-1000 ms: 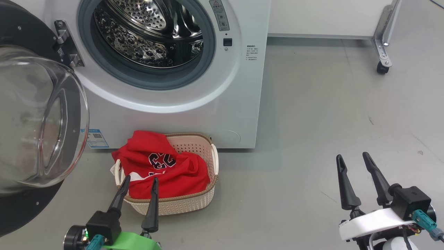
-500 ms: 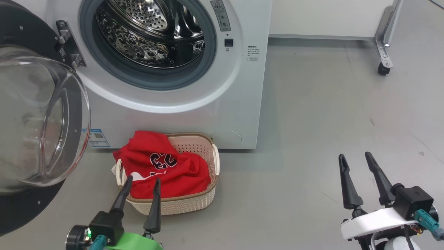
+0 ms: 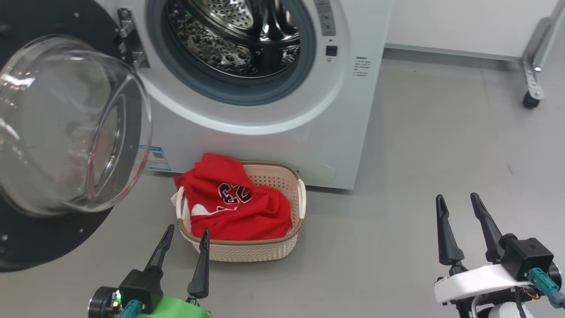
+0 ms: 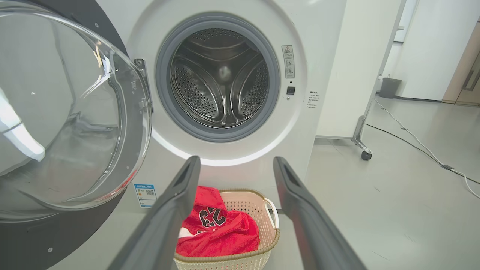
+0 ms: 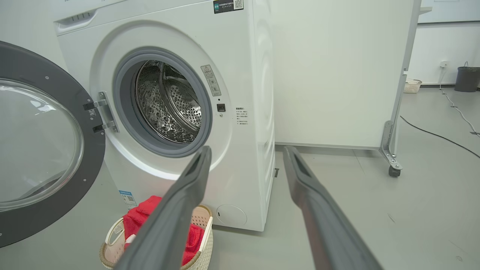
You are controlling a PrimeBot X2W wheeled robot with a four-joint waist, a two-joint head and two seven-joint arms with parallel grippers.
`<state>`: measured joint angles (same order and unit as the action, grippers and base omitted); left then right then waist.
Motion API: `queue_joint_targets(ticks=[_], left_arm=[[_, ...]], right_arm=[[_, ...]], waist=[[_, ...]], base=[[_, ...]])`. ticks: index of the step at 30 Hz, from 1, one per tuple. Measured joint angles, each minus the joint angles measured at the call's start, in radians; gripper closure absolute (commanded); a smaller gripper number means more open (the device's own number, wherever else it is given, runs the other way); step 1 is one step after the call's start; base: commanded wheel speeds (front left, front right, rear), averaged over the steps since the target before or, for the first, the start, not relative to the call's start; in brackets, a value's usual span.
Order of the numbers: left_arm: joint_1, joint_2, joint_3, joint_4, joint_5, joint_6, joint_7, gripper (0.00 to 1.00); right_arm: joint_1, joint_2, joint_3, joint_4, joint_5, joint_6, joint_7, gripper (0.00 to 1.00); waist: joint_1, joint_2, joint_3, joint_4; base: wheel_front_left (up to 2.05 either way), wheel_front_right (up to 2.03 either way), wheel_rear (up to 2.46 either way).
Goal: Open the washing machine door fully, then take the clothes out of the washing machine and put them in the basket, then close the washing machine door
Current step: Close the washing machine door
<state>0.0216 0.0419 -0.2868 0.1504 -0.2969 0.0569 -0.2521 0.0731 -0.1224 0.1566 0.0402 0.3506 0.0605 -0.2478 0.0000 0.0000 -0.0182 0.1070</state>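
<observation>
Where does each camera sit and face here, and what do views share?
Head view: on the head, facing forward and down at the basket of clothes before the washing machine; left gripper and right gripper at the bottom, jaws open.
Left wrist view: on that wrist, along its fingers, straight into the drum.
Right wrist view: on that wrist, along its fingers, obliquely at the washing machine.
All share the open washing machine door.

White wheeled panel [image 5: 337, 75]; black cable [image 5: 435, 135] on grey floor [image 3: 397, 154]; dark bin [image 5: 467, 78] beyond.
</observation>
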Motion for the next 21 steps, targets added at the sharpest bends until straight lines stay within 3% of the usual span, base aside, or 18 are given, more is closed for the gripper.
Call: queue_joint_targets(ticks=[21], left_arm=[[-0.001, 0.001, -0.001, -0.004, 0.010, 0.010, 0.000, 0.00]], right_arm=[[0.000, 0.004, 0.051, -0.019, 0.000, 0.021, 0.000, 0.00]], waist=[[0.0000, 0.0000, 0.017, 0.259]], base=[[0.00, 0.00, 0.00]])
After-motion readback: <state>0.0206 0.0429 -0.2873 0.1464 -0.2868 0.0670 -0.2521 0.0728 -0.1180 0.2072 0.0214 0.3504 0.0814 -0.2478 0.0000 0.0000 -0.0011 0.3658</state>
